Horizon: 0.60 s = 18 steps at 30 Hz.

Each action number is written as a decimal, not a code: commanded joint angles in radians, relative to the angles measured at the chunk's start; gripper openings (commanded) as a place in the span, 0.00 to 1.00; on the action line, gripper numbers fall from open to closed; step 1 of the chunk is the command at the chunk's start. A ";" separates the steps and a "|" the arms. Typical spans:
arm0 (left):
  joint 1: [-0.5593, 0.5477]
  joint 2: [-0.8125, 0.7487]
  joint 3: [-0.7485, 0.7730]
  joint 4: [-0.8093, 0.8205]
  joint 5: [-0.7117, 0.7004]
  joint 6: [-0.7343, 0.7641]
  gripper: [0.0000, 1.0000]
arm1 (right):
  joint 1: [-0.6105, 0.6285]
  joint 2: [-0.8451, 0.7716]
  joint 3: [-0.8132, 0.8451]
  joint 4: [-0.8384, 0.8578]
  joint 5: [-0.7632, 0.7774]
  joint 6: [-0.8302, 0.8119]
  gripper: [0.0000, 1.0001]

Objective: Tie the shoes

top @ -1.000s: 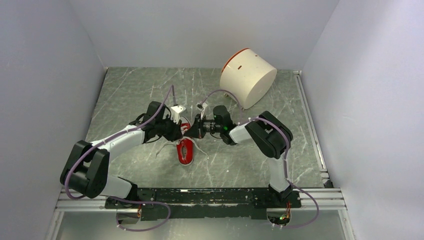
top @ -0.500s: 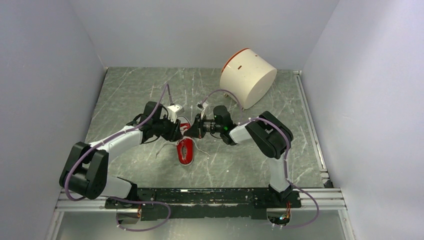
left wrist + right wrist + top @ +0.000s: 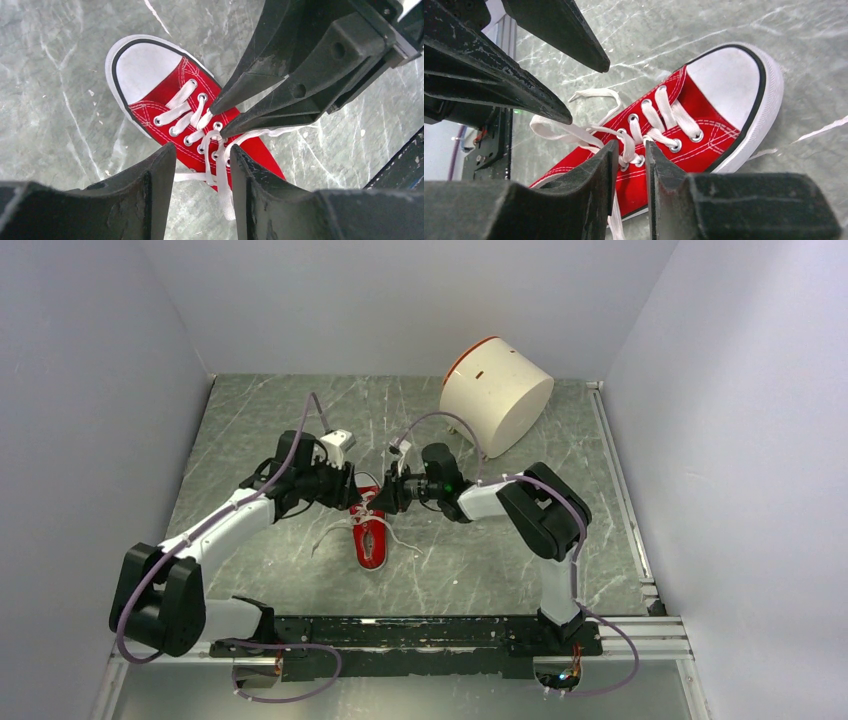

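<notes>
Left gripper [image 3: 202, 152] and right gripper [image 3: 631, 146], each with jaws at a narrow gap and apparently clamping nothing, hang tip to tip just above the white laces [image 3: 175, 112] of the red sneaker [image 3: 371, 538] at mid-table [image 3: 250, 420]. The lacing lies directly beneath both tools, nearer the right one. The sneaker's long axis runs near to far; the toe cap [image 3: 729, 75] points away from the arm bases

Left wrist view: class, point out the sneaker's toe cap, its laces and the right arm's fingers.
Toe cap [image 3: 145, 67], left wrist view, middle of the white rubber.
Laces [image 3: 181, 94], left wrist view, strand nearest the toe.
Right fingers [image 3: 272, 106], left wrist view, lower finger's side.
</notes>
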 commanded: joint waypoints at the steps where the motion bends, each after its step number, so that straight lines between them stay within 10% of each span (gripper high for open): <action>1: 0.009 -0.018 0.024 -0.082 -0.047 -0.073 0.49 | 0.005 -0.035 0.050 -0.092 -0.005 -0.140 0.31; 18: 0.009 -0.015 -0.032 -0.140 0.006 -0.075 0.25 | 0.059 0.021 0.130 -0.205 0.005 -0.264 0.29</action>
